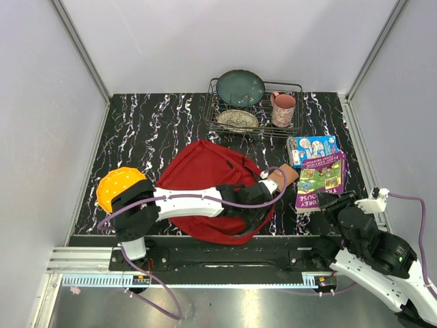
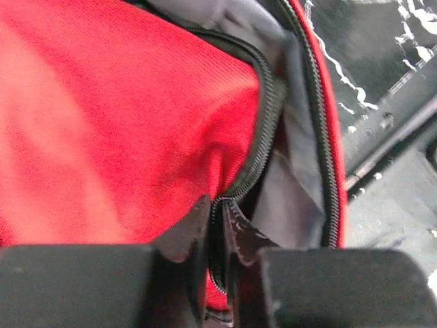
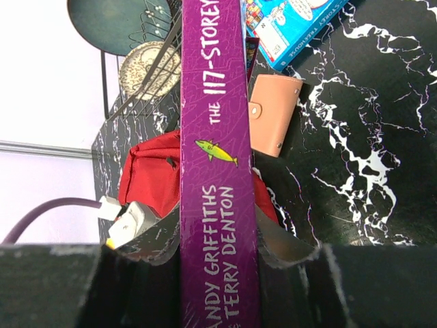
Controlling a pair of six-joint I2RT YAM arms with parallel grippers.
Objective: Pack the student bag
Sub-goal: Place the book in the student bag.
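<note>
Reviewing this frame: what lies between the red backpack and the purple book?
A small tan snap wallet lies between the red backpack and the purple book, close to the bag's edge. The right wrist view shows it clearest.

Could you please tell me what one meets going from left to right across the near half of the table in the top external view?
orange round object → red student bag → tan card holder → purple book

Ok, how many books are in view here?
2. A blue book lies at right, in front of the mug; a purple book just nearer, its spine held in the right gripper. More may be hidden in the student bag.
</note>
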